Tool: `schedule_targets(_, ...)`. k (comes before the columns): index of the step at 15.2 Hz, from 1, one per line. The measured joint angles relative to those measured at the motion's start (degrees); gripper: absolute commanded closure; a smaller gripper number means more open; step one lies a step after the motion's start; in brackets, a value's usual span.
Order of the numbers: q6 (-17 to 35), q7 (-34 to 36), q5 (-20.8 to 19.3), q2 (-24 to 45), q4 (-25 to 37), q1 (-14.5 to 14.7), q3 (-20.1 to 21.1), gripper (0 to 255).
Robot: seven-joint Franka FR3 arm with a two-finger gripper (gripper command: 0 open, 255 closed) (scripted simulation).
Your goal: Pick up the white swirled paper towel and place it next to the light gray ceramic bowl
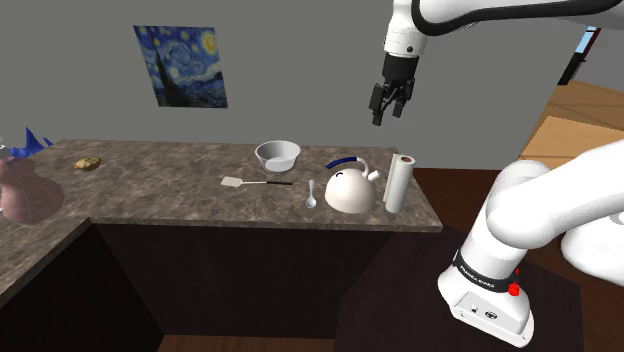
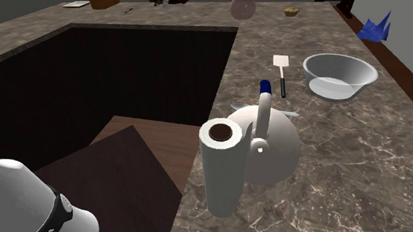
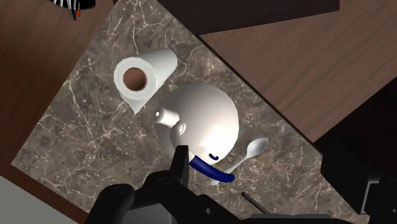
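Observation:
A white paper towel roll (image 1: 399,183) stands upright at the counter's end toward the shoulder view's right, right beside a white kettle (image 1: 350,187) with a blue handle. The light grey bowl (image 1: 278,154) sits farther left, beyond the kettle. My gripper (image 1: 388,104) hangs open and empty, well above the kettle and the roll. In the wrist view the roll (image 3: 140,79) and the kettle (image 3: 200,124) lie far below my black fingers (image 3: 181,167), which stand apart. In the second exterior view the roll (image 2: 222,166) stands in front of the kettle (image 2: 270,144), with the bowl (image 2: 338,74) behind.
A white spatula (image 1: 233,182) with a dark handle lies in front of the bowl, and a spoon (image 1: 311,195) lies by the kettle. A pink vase (image 1: 25,190), a blue paper figure (image 1: 30,142) and a small brown lump (image 1: 88,162) are far left. The marble counter (image 1: 160,175) ends just past the roll.

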Motion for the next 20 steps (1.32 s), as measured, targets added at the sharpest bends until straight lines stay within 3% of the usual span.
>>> schedule_targets(6, 4.6, -3.3, -3.0, -4.5, -8.2, -1.7, -2.8, 0)
schedule_targets(14, 15.1, -11.2, -11.3, -9.9, -22.0, -7.2, -10.7, 0)
schedule_targets(20, 22.3, -14.0, -15.4, -8.6, -27.0, -9.9, -14.6, 0)
